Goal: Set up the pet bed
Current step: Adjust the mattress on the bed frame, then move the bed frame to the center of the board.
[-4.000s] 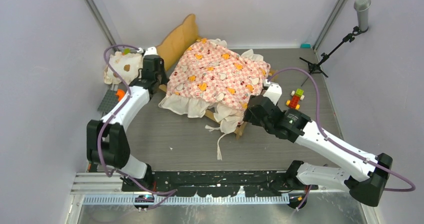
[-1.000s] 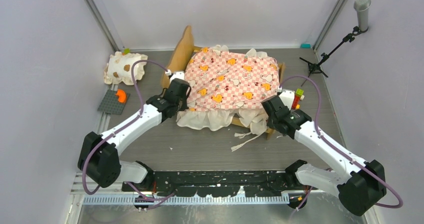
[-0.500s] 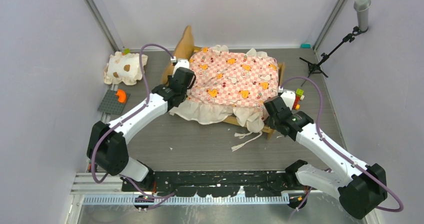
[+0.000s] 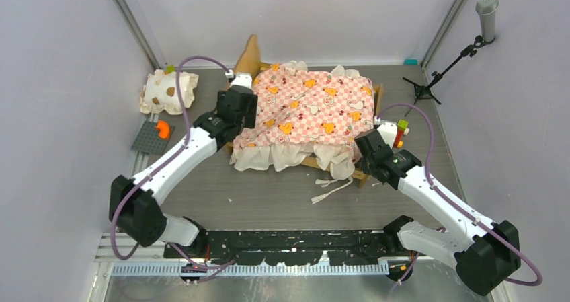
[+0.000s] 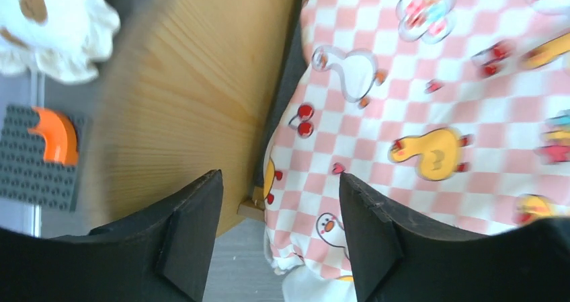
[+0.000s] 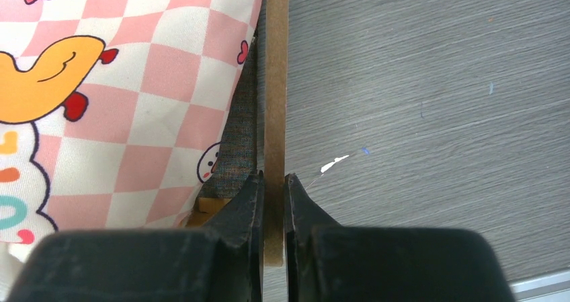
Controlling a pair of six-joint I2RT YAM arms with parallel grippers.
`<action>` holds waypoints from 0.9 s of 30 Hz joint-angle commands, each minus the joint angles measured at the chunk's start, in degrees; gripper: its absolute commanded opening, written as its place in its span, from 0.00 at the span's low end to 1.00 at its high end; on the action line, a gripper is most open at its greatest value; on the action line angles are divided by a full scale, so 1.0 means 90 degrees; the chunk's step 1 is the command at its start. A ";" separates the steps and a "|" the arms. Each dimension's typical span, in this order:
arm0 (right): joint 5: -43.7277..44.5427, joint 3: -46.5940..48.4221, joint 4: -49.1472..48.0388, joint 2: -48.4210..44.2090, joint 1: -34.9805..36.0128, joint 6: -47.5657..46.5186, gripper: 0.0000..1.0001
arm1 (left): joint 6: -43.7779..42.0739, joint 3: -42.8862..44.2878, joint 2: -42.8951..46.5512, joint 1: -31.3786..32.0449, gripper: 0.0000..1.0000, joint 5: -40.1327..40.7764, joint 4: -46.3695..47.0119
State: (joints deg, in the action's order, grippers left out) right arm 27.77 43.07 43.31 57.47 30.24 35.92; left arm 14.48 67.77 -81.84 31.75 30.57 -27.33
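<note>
We've got the pet bed [image 4: 306,114] at the back of the desk [image 4: 269,194], mattress [image 5: 430,114] seated, with right jaws clamped on its footboard [image 6: 275,80] and left jaws open by the headboard [image 5: 181,93] — pillow [image 4: 168,91] likely left to place.

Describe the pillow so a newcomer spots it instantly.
Start at the pet bed in the centre and look left, past its wooden headboard. The pillow lies there: small, cream, ruffled and brown-spotted, unlike the flat grey plate beside it.
</note>
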 commanded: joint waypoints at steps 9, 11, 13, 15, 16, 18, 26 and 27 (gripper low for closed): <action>-0.0221 0.0118 -0.0427 -0.0149 -0.0008 -0.0554 0.01 | -0.1233 0.1811 0.0362 -0.0971 0.70 -0.1172 -0.0340; -0.0294 0.0059 -0.0612 -0.0237 -0.0001 -0.0724 0.01 | -0.1451 0.1875 0.0192 -0.1024 0.71 -0.1426 -0.0450; -0.0329 0.0010 -0.0788 -0.0315 -0.0003 -0.0865 0.01 | -0.1573 0.1851 0.0085 -0.1027 0.71 -0.1655 -0.0507; -0.0362 0.0003 -0.0928 -0.0361 -0.0005 -0.1005 0.01 | -0.1580 0.1848 -0.0050 -0.1023 0.71 -0.1725 -0.0571; -0.0378 0.0009 -0.0993 -0.0363 -0.0010 -0.1089 0.01 | -0.1729 0.1875 -0.0128 -0.1027 0.71 -0.1721 -0.0620; -0.0434 0.0041 -0.1122 -0.0347 -0.0020 -0.1258 0.01 | -0.1778 0.1989 -0.0297 -0.1031 0.71 -0.1675 -0.0851; -0.1251 -0.0156 -0.2363 -0.0252 -0.0426 -0.2282 0.01 | -0.1281 0.2119 -0.0612 -0.1124 0.50 -0.1335 -0.1692; -0.1402 -0.0133 -0.2482 -0.0168 -0.0576 -0.2379 0.00 | -0.1209 0.2094 -0.0572 -0.1125 0.45 -0.1332 -0.1767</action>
State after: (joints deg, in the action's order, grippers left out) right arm 23.51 40.34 34.17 56.25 27.05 23.81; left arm 1.06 84.73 -87.90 22.00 17.91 -38.44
